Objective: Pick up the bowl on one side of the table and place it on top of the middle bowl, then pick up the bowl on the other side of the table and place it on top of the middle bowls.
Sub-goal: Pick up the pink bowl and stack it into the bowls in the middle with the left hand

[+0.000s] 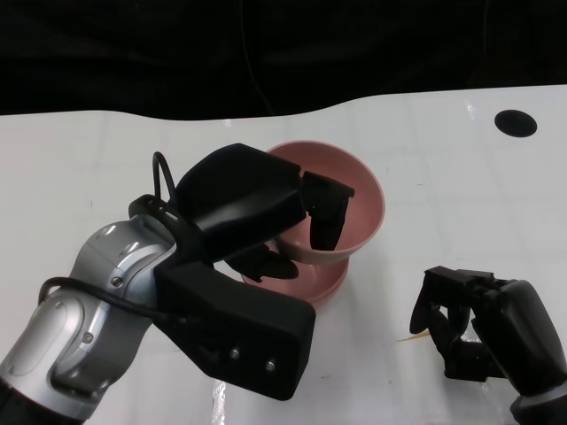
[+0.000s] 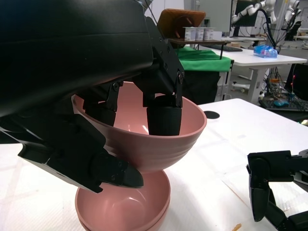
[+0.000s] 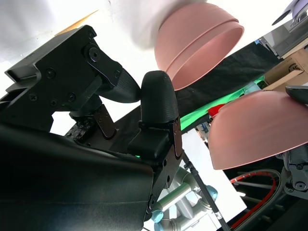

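Observation:
My left hand (image 1: 257, 212) grips a pink bowl (image 1: 354, 199) by its near rim, fingers (image 2: 163, 120) inside and thumb under the outer wall. This bowl (image 2: 144, 144) hangs tilted just over the middle pink stack (image 1: 323, 288). I cannot tell whether its base touches the stack (image 2: 125, 207). In the right wrist view the stack (image 3: 202, 43) shows two nested rims, with the held bowl (image 3: 255, 130) beside it. My right hand (image 1: 478, 332) rests low at the front right of the bowls, fingers bent and closed together, holding nothing. It also shows as the right hand (image 2: 279, 187) in the left wrist view.
The white table (image 1: 443, 177) has a black round hole (image 1: 515, 122) at the far right. A small yellowish sliver (image 1: 409, 337) lies by my right hand. Beyond the far edge hangs a dark backdrop.

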You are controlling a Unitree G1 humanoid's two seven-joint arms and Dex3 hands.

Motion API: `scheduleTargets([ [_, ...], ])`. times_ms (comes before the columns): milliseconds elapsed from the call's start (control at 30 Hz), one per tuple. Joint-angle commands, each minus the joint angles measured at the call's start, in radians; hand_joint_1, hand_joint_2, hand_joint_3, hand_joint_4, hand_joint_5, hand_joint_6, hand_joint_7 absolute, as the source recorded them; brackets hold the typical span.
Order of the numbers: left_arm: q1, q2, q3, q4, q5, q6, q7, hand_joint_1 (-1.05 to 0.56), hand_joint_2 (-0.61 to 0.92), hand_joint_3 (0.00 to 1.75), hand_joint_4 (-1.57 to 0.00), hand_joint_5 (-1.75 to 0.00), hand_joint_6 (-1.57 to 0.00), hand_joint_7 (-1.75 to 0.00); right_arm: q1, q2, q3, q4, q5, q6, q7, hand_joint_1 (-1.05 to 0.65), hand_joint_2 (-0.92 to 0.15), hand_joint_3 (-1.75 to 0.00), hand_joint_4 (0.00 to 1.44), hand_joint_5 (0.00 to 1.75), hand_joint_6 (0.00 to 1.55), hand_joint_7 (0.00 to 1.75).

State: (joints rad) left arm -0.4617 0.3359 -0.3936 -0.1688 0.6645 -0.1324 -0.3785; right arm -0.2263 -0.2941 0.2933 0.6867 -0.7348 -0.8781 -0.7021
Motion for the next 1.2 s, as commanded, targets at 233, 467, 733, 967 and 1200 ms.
scheduleTargets([
  [233, 0.02, 0.006, 0.009, 0.011, 0.002, -0.006, 0.023, -0.1, 0.84, 0.23, -0.76, -1.75, -0.73, -1.46, 0.009, -0.021, -0.005, -0.007, 0.01, 0.002, 0.005, -0.16, -0.47, -1.32, 0.91, 1.75, 0.71, 1.64],
  [467, 0.038, 0.007, 0.012, 0.029, -0.002, -0.026, 0.056, -0.08, 0.83, 0.3, -0.78, -1.75, -0.66, -1.64, 0.012, -0.026, -0.007, -0.009, 0.009, -0.007, -0.002, -0.15, -0.45, -1.34, 0.92, 1.75, 0.72, 1.64],
  [733, 0.054, 0.01, 0.019, 0.033, -0.005, -0.015, 0.047, -0.08, 0.83, 0.38, -0.78, -1.75, -0.62, -1.72, 0.008, -0.03, -0.006, 0.007, 0.016, -0.021, 0.001, -0.15, -0.44, -1.35, 0.92, 1.75, 0.71, 1.64],
  [967, 0.071, 0.016, 0.029, 0.04, -0.004, -0.025, 0.062, -0.1, 0.68, 0.66, -0.77, -1.75, -0.66, -1.65, 0.011, -0.035, -0.008, 0.004, 0.019, -0.018, 0.007, -0.16, -0.44, -1.36, 0.92, 1.75, 0.71, 1.64],
  [1200, 0.082, 0.014, 0.031, 0.059, -0.008, -0.041, 0.087, -0.09, 0.65, 0.74, -0.77, -1.75, -0.61, -1.75, 0.014, -0.038, -0.012, 0.001, 0.035, -0.023, 0.028, -0.16, -0.42, -1.37, 0.91, 1.75, 0.71, 1.64],
])
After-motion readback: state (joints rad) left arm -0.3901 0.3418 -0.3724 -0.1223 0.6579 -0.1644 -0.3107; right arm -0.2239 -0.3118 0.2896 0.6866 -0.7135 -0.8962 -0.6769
